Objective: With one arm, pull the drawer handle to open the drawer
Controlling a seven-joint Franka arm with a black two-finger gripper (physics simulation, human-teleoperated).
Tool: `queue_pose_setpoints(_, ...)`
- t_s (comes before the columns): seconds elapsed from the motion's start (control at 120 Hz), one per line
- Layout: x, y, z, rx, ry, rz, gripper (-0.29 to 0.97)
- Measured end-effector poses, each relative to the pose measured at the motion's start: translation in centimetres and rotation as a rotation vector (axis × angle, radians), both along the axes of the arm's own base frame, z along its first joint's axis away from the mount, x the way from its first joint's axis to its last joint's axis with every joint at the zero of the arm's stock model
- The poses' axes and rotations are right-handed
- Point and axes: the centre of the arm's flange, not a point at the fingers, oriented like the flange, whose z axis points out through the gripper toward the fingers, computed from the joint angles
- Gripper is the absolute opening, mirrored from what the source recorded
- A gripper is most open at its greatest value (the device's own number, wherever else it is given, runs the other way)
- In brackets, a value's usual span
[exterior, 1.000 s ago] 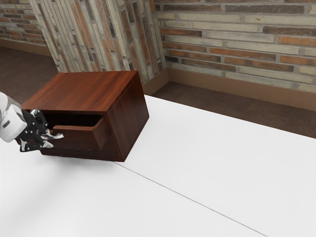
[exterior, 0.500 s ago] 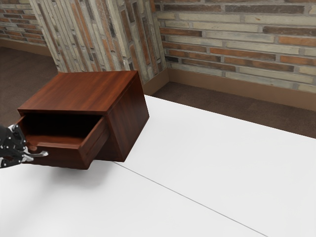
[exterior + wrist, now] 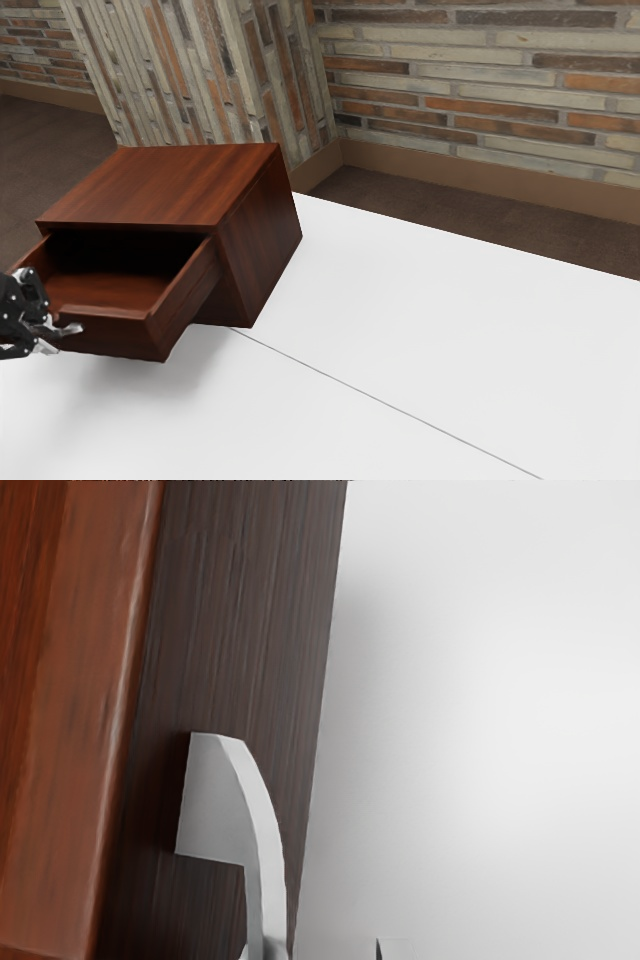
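Note:
A dark wooden cabinet (image 3: 180, 185) stands on the white table (image 3: 420, 340) at the exterior view's left. Its single drawer (image 3: 120, 300) is pulled well out, and its inside looks bare. My black gripper (image 3: 40, 327) is at the left edge of the exterior view, against the drawer's front, open around the silver drawer handle (image 3: 66, 328). In the wrist view the curved grey handle (image 3: 235, 810) stands off the dark drawer front (image 3: 240, 630), close under my hand.
The white table top (image 3: 480, 730) stretches wide toward the exterior view's right and front, with a thin seam line (image 3: 380, 400) across it. Brick walls (image 3: 480, 80) and a brown floor (image 3: 480, 215) lie behind the table.
My gripper has moved toward the exterior view's lower left with the handle in it. The drawer has slid further out of the cabinet, from slightly open to well open.

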Motion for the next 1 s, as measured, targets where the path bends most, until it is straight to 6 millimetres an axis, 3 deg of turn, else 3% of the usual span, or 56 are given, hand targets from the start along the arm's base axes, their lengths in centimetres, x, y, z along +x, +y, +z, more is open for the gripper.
queue_pose_setpoints(0.183,-1.1,-0.1,0.4,-0.002,0.013,0.007,0.09)
queue_pose_setpoints(0.483,-1.8,0.1,1.2,-0.001,-0.01,0.018,-0.06)
queue_pose_setpoints(0.567,-2.6,0.4,2.2,0.003,-0.032,0.03,-0.13)
queue_pose_setpoints(0.683,-4.4,1.3,4.5,-0.014,-0.061,0.048,0.0)
queue_pose_setpoints(0.733,-4.7,1.7,7.0,-0.01,-0.076,0.05,0.04)
queue_pose_setpoints(0.767,-4.0,1.5,9.6,0.008,-0.074,0.031,0.08)
queue_pose_setpoints(0.783,-2.6,0.8,11.7,0.035,-0.062,0.002,0.1)
queue_pose_setpoints(0.825,3.5,-2.6,18.8,0.125,-0.034,-0.108,0.2)
queue_pose_setpoints(0.867,8.7,-6.2,22.9,0.156,-0.012,-0.193,0.29)
queue_pose_setpoints(0.933,12.8,-10.4,23.9,0.123,0.056,-0.223,0.4)
queue_pose_setpoints(1.0,13.9,-12.3,23.3,0.058,0.121,-0.192,0.48)
